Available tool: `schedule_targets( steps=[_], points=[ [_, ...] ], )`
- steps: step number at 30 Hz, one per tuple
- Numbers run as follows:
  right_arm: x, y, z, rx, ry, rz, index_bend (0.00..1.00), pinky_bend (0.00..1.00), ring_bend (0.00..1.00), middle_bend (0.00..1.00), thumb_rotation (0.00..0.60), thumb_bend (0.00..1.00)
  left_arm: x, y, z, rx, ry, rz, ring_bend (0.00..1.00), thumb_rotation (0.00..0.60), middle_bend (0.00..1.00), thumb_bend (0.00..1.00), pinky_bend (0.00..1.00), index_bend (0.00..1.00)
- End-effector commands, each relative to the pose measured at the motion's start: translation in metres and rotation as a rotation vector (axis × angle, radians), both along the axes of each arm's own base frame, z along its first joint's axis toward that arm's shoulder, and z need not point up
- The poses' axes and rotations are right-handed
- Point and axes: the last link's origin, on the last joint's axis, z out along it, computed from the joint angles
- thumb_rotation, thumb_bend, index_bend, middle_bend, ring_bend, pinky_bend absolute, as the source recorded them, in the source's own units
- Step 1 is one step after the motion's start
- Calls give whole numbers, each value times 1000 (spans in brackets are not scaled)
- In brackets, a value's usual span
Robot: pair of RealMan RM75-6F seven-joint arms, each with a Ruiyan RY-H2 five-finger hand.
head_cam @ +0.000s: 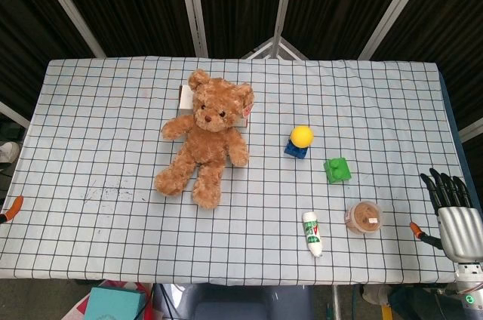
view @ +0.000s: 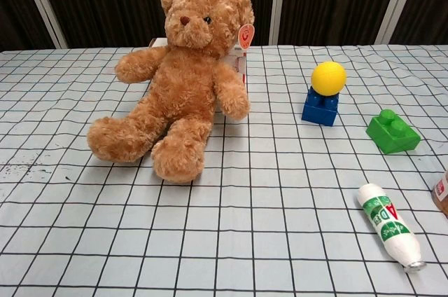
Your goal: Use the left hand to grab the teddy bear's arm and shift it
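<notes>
A brown teddy bear (head_cam: 204,139) (view: 182,80) sits left of the table's middle, leaning back on a white box (head_cam: 185,96). One of its arms (head_cam: 177,127) (view: 136,64) reaches out toward the left, the other (head_cam: 238,152) (view: 232,94) hangs toward the right. Of my left hand only an orange-tipped bit (head_cam: 9,208) shows at the left table edge, far from the bear. My right hand (head_cam: 451,207) rests at the right edge with its fingers stretched out, holding nothing. Neither hand appears in the chest view.
A yellow ball (head_cam: 301,136) (view: 328,78) sits on a blue brick (head_cam: 296,149) (view: 320,106). A green brick (head_cam: 337,170) (view: 392,131), a white bottle (head_cam: 312,232) (view: 389,225) lying flat and a round brown jar (head_cam: 364,216) lie right of the bear on the checked cloth (head_cam: 98,184).
</notes>
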Motion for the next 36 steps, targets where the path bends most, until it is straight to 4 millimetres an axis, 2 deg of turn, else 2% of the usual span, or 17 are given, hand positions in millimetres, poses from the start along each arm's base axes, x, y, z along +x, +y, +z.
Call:
schedule_targets(
  steps=[1,23,26,29,33,34,35,36],
  points=[
    [0,0,0,-1,0,-2,0,0,29,17,600,208,0,1,-1,-5,3,2,0,600,131,417,62,243],
    [-1,2,0,6,6,-7,0,0,29,17,600,209,2,2,-2,-7,-10,-7,0,600,131,417,62,243],
    [-1,2,1,4,1,-7,0,0,29,17,600,208,3,1,-7,-45,-28,-18,0,600,130,392,62,243],
    [0,3,2,-2,-2,-3,0,0,29,17,600,209,11,3,-17,-148,-106,-65,0,600,129,303,62,243],
    [1,4,2,-1,-6,-1,0,0,29,17,600,209,26,19,-42,-343,-318,-152,0,600,126,234,62,221],
    [1,4,3,-1,-7,0,0,0,29,17,600,209,31,26,-50,-391,-395,-173,0,600,119,224,63,200],
    [-1,4,3,-4,-13,-5,0,0,29,17,600,209,49,39,-68,-454,-638,-177,0,600,107,218,62,173],
    [-2,3,4,-4,-16,-6,0,0,29,17,600,209,56,52,-71,-488,-761,-187,0,600,95,216,62,154]
  ],
)
